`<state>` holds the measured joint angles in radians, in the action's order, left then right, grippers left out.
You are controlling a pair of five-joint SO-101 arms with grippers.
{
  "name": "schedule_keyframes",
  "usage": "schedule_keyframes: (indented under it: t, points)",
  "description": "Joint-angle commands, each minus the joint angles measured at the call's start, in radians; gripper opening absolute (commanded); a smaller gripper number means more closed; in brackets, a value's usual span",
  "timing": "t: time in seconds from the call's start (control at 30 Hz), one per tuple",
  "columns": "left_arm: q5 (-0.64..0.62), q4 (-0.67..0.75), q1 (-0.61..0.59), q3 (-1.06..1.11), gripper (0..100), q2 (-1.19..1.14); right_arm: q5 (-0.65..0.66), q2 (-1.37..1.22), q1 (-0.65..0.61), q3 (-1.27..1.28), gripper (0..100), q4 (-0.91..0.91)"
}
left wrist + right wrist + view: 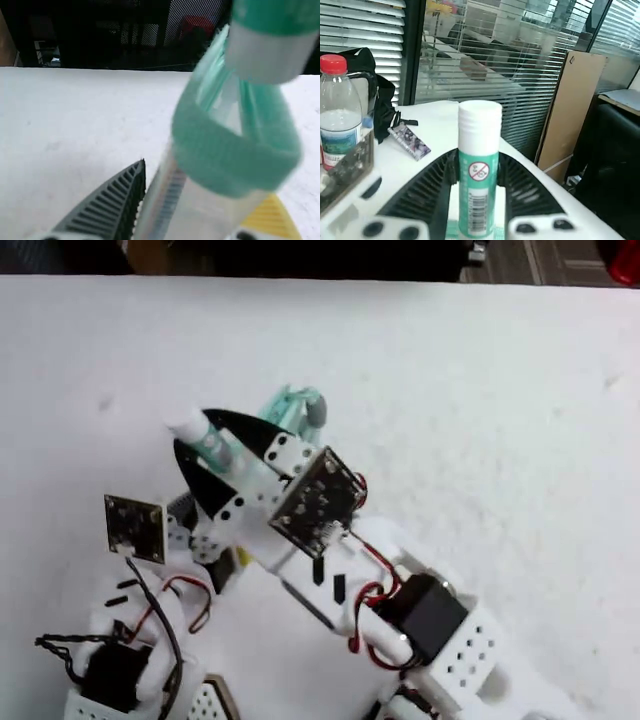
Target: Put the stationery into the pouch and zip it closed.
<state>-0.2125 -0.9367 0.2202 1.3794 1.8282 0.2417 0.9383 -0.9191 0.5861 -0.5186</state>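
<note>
Holding glue stick at pouch mouth

R gripper [478, 154] was clamped on the glue stick [479, 175], w/ black jaws pressed to both sides of its teal body and the white cap poking out past the tips. L gripper [206, 182] was closed on the pouch [230, 160]: the clear body was pinched btw a black ribbed jaw & a yellow one, and the teal-edged mouth gaped open. Glue stick sat just beside that mouth, outside the pouch; whether they touched, couldn't tell. Pouch was over the white table [480, 390], w/ both arms crowded on its near side.
</note>
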Motion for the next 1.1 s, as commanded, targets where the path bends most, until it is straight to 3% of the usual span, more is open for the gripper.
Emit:
schedule_keyframes:
  t: [0.0,0.37,0.43,0.6,0.77,0.93,1.07]
  points:
    - [0.009,0.003,0.012,-0.015,29,-0.004,-0.003,0.019,-0.007,0.052,1.7,0.065]
    - [0.009,0.003,0.01,-0.015,29,-0.004,-0.002,0.021,0.004,0.089,1.9,0.064]
    - [0.009,0.003,0.01,-0.015,29,-0.004,-0.006,0.028,0.027,0.086,3.4,0.025]
    - [0.009,0.003,0.01,-0.015,29,-0.004,-0.034,0.028,0.096,0.084,18.3,-0.067]
    - [0.009,0.003,0.01,-0.015,29,-0.004,-0.158,0.082,0.177,0.061,18.7,-0.079]
    - [0.009,0.003,0.01,-0.015,29,-0.004,-0.157,0.15,0.194,0.005,18.5,-0.134]
    - [0.009,0.003,0.007,-0.015,29,-0.004,-0.157,0.143,0.328,-0.041,18.3,-0.231]
